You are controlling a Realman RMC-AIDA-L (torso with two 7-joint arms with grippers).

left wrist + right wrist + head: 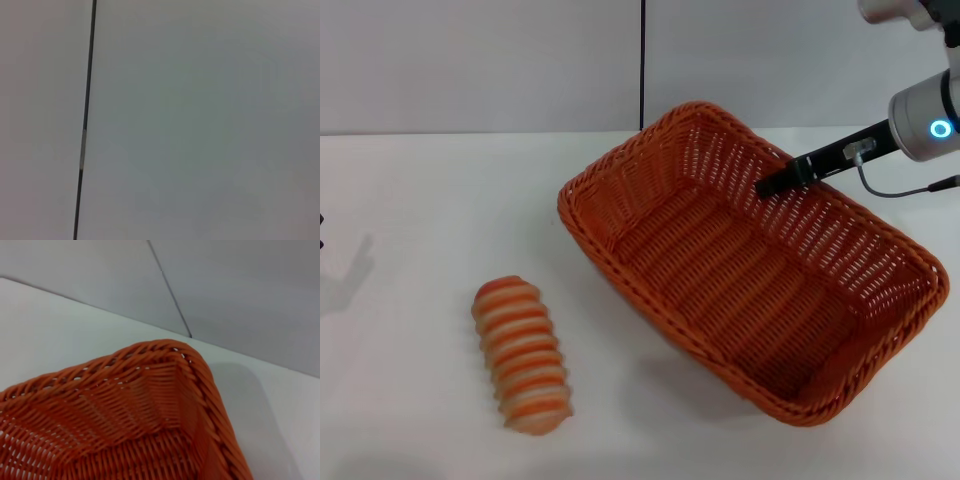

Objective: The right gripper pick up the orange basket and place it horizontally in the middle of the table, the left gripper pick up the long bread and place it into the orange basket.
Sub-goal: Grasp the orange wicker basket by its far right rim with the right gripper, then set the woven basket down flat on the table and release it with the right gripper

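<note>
The orange basket (750,280) lies diagonally across the right half of the white table (410,200), and a shadow shows under its near side. My right gripper (770,185) reaches in from the upper right and is closing on the basket's far long rim. The right wrist view shows a corner of the orange basket (150,410) from close up. The long bread (522,354), banded orange and cream, rests on the table at the front left, well apart from the basket. Of my left gripper (321,230) only a dark sliver shows at the left edge of the head view.
A grey wall with a dark vertical seam (643,65) stands behind the table. The left wrist view shows only that wall and the seam (85,130). Bare tabletop lies between the bread and the basket.
</note>
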